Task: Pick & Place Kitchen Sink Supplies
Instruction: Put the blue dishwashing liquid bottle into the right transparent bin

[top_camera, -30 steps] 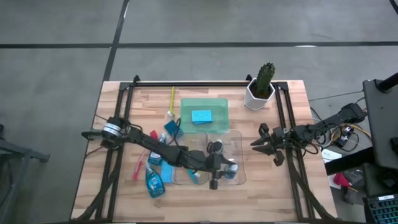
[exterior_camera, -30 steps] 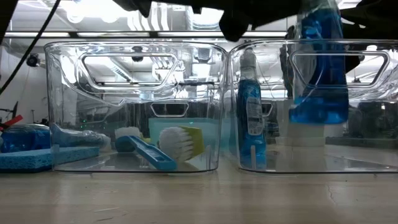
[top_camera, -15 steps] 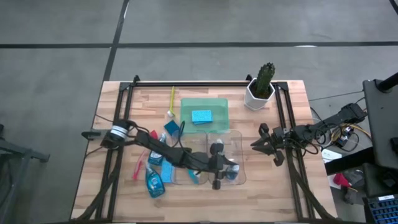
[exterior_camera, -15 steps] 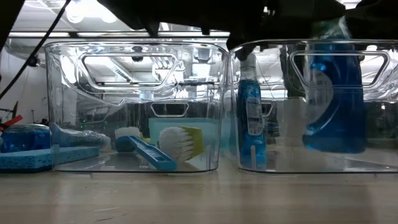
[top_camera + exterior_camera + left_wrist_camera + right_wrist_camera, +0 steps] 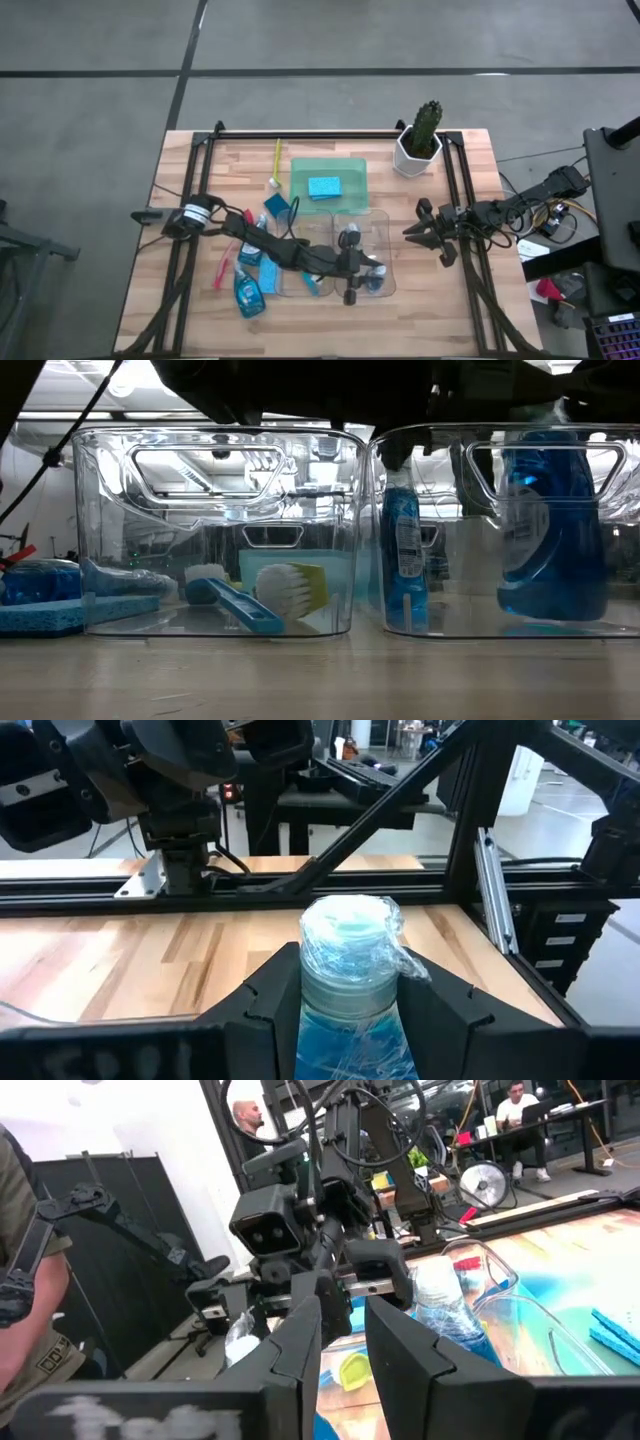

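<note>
Left gripper: fingers clamped on bottle | bottle: held upright inside right-hand clear bin, beside second bottle | Right gripper: fingers apart, parked beside that bin.

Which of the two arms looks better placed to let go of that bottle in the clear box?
The left gripper: its fingers clasp the clear bottle of blue liquid inside the clear plastic bin. The right gripper waits beside it.

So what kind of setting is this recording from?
Likely a robotics lab or workshop, not a kitchen: a wooden table on a concrete floor, equipment racks, and people at desks behind it.
</note>
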Robot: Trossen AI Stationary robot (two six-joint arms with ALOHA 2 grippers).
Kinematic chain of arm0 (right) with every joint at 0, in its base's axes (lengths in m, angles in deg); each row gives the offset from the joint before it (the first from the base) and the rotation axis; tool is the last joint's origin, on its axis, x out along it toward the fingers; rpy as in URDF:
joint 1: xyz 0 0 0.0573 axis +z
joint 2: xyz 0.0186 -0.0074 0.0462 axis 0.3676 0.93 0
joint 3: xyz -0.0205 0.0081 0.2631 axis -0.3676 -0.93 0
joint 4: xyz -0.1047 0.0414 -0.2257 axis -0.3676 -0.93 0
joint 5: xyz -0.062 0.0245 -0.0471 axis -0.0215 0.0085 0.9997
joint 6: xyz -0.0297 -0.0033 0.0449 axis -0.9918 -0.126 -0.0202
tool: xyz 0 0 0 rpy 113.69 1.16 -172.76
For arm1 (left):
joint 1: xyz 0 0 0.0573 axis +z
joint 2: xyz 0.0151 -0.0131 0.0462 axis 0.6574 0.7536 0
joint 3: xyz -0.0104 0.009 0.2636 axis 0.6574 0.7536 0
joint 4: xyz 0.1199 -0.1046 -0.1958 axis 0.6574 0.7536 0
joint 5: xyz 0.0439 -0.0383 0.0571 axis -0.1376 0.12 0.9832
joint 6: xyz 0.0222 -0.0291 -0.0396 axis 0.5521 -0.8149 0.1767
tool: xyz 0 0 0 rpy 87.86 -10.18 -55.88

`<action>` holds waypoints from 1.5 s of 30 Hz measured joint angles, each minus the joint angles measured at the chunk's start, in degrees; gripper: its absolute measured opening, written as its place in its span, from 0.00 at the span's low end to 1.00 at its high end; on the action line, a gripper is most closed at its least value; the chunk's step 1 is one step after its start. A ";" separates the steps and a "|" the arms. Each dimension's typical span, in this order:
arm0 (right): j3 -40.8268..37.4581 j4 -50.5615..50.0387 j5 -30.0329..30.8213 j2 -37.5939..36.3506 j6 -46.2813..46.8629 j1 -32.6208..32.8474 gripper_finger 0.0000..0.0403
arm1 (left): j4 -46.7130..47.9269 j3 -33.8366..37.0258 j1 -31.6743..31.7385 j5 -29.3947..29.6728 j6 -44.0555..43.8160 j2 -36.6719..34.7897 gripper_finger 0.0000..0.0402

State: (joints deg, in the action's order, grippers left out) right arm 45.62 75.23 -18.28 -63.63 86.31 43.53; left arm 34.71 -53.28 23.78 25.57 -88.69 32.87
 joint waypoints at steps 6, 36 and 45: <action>0.00 -0.02 0.00 0.00 -0.01 0.00 0.22 | 0.01 0.00 0.12 0.00 0.10 0.12 0.34; 0.00 -0.02 0.00 -0.09 0.01 0.02 0.18 | 14.10 0.22 -0.39 -2.23 -4.14 -12.53 0.57; -0.02 -0.01 0.00 -0.09 -0.03 -0.01 0.22 | 37.67 0.44 -0.29 -1.57 -5.42 -29.34 0.56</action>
State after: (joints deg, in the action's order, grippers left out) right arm 45.59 75.22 -18.28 -63.72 86.28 43.52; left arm 72.38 -52.85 23.49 24.00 -94.11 3.53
